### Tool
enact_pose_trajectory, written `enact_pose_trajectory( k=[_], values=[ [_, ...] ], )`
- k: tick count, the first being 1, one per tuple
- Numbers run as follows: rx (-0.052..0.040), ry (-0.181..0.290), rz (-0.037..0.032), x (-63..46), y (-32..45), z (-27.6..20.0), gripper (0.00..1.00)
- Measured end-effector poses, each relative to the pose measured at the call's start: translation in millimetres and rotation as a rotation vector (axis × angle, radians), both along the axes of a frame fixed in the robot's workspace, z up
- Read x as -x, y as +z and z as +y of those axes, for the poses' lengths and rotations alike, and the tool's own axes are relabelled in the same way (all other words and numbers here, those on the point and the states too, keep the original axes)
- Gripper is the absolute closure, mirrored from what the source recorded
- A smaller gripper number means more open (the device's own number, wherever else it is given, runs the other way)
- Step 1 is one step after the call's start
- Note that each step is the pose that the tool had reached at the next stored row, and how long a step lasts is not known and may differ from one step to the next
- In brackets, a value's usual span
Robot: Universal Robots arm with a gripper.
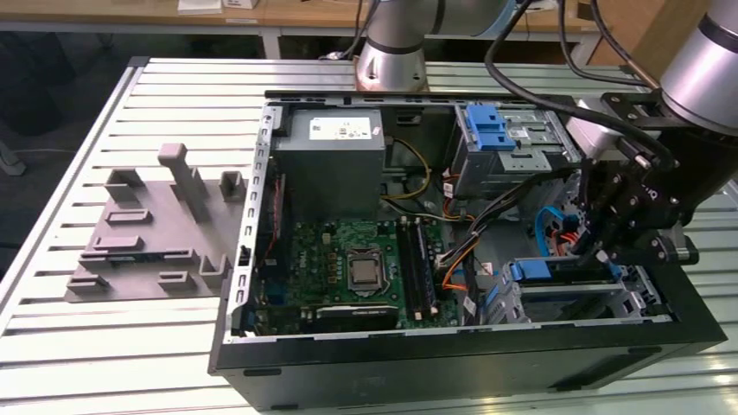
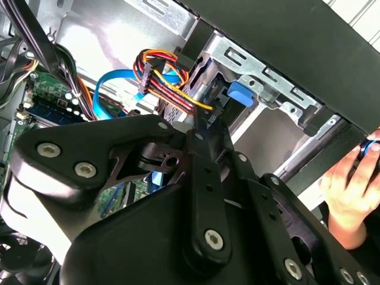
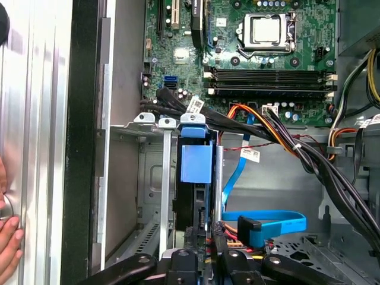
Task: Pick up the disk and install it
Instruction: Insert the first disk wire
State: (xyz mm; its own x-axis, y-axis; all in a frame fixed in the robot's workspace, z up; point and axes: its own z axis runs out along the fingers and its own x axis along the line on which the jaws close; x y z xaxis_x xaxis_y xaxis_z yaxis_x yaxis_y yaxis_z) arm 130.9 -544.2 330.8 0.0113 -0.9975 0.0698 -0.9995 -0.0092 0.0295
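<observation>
Down in the near corner of the open computer case (image 1: 461,363), toward the exterior view's right, the gripper (image 1: 600,251) hangs right over the drive cage (image 1: 576,294), where the disk (image 3: 195,178) sits upright in its slot, blue bracket on top (whether the claw is clamped on it or let go I cannot tell). Farther in lie the motherboard (image 1: 358,268) and grey power supply (image 1: 334,156). Someone's hand (image 2: 350,190) rests at the case's edge.

A blue bracket (image 3: 195,161) was seen on the disk (image 3: 191,205), a green motherboard (image 1: 352,264) inside the black case (image 1: 461,359)
</observation>
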Motion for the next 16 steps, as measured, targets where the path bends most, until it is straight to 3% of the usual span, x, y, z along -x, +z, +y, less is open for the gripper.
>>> enact_pose_trajectory(
  k=[7,11,16],
  values=[
    [0.0,0.0,0.0,0.0,5.2,0.0,0.76],
    [-0.0002,0.0,0.0001,0.0,8.0,0.0,0.89],
    [-0.0001,0.0,0.0001,0.0,9.4,0.0,0.89]
  ],
)
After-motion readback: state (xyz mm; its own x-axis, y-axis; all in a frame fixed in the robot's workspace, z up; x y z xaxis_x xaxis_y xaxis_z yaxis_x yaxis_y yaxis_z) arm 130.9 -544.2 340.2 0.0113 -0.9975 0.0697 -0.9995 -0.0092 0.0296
